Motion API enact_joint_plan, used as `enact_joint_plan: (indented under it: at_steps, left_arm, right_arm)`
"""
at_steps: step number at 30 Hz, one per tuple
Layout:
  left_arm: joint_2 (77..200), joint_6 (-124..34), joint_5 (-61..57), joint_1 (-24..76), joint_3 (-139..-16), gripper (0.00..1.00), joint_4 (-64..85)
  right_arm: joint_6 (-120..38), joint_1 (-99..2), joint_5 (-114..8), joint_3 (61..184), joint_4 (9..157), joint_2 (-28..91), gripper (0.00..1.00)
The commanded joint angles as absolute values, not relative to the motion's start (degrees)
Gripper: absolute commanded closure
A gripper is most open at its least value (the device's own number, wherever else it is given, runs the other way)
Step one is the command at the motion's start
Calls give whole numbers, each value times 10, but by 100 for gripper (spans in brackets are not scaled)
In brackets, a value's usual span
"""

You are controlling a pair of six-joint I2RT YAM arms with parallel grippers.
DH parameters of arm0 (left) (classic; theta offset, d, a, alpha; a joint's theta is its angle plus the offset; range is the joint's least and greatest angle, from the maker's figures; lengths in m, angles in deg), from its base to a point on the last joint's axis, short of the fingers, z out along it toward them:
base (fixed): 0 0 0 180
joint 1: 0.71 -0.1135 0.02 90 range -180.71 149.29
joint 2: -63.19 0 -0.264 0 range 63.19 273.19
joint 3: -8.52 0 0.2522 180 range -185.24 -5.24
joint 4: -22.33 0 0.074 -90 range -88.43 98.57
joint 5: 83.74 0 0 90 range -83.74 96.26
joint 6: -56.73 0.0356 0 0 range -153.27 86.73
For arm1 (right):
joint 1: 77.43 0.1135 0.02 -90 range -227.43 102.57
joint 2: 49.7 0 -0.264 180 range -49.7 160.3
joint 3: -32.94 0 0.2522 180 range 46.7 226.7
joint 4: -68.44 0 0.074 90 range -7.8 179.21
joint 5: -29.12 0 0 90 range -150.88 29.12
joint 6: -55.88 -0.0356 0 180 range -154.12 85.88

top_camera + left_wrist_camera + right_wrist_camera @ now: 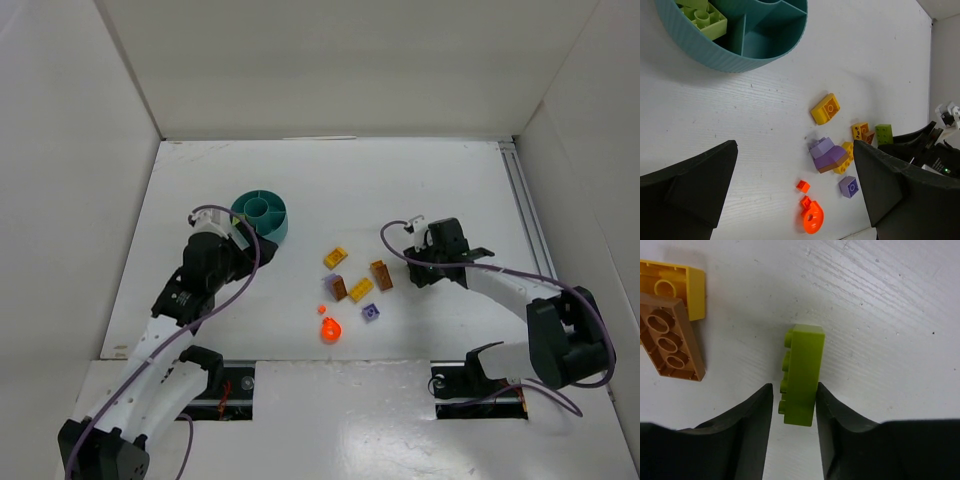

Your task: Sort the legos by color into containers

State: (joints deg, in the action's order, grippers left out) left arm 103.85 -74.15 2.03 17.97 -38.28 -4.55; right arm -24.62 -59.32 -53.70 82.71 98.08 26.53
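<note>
Closest to the near edge, at mid-desk, lie the orange-red bits (330, 328), with one purple brick (371, 312) just right of them. Beyond these is a loose cluster: yellow bricks (335, 257), a brown brick (381, 274) and a purple-on-brown stack (338, 287), some of them touching.

The right gripper (417, 274) sits just right of the cluster. Its fingers (747, 430) closely flank a green brick (802, 375) that lies on its side. One finger touches it and a thin gap shows at the other, so I cannot tell whether it is clamped.

The left gripper (794, 147) is left of centre with jaws wide apart and empty. The dish (275, 232) sits just beyond it, well apart from the left and far edges. Lime bricks (702, 20) are in one compartment. White surface separates the dish from the cluster.

A broad band of desk (400, 180) runs to the far edge. Walls (330, 60) close the left, far and right sides, and a rail (522, 200) lines the right edge.
</note>
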Motion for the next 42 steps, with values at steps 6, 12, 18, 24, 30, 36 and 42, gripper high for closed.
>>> enact_joint_plan:
  at_steps: [6, 12, 18, 24, 30, 36, 42]
  left_arm:
    - [1058, -712, -26, 181, -422, 0, -4]
    - [1101, -700, -114, 181, -428, 0, 64]
    - [1143, -708, -271, 187, -428, 0, 196]
    - [1184, -715, -284, 262, -453, 0, 260]
    - [1223, -702, -254, 333, -494, 0, 260]
    - [1259, -691, -241, 363, -512, 4, 260]
    - [1271, -679, -218, 376, -527, 34, 235]
  right_arm:
    - [-218, -583, -504, 844, 951, 240, 85]
    - [-146, -571, -426, 855, 957, 146, 100]
    - [-85, -499, -291, 873, 897, 88, 100]
    - [-72, -370, -345, 915, 858, 73, 100]
    - [-87, -365, -320, 947, 820, 109, 100]
    - [-87, -354, -300, 952, 809, 120, 100]
    - [-93, -354, -313, 952, 804, 115, 100]
